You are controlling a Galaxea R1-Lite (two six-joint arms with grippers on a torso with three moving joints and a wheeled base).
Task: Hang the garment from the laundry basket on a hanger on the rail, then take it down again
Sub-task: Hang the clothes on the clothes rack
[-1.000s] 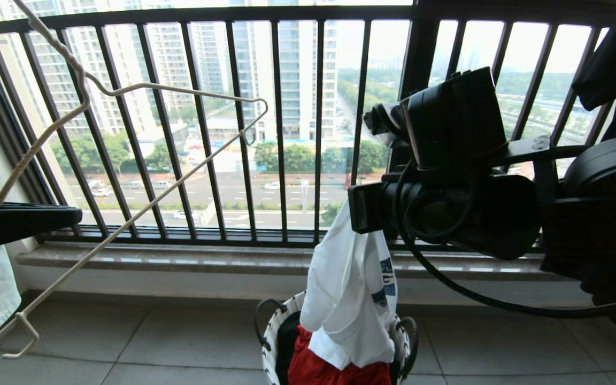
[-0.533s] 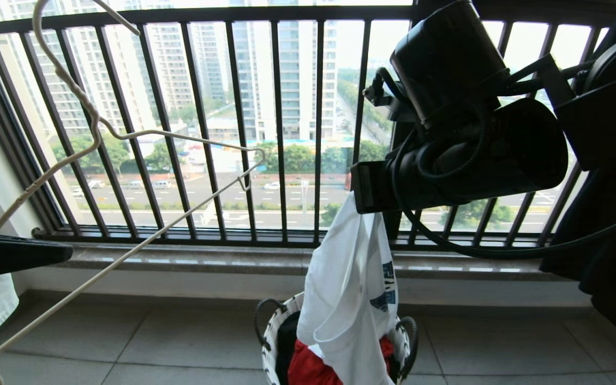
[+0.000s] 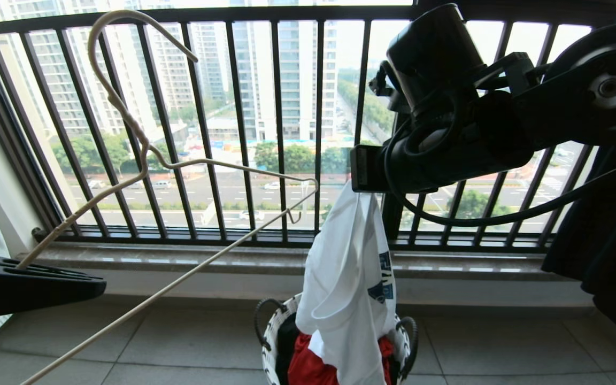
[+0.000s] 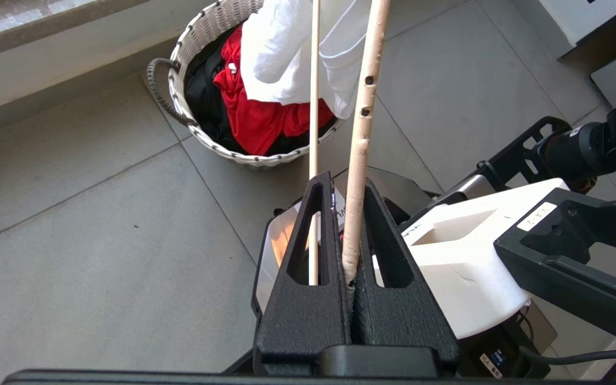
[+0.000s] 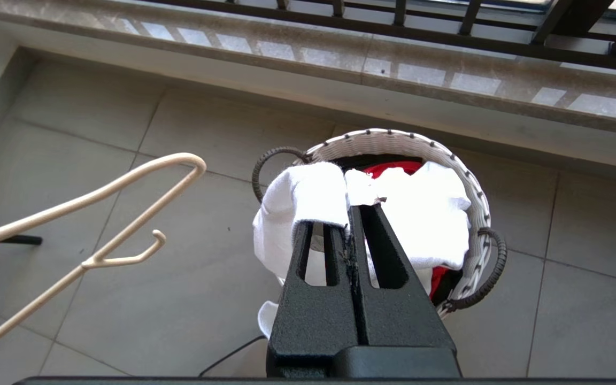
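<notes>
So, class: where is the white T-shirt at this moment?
The T-shirt hangs from the shut right gripper in mid-view, right above the basket, with the hanger to its left.

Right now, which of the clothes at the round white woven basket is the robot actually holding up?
The white short-sleeved T-shirt with the dark blue chest logo: the right gripper pinches its top edge, so it hangs above the basket. The red garment and black garment lie inside.
</notes>
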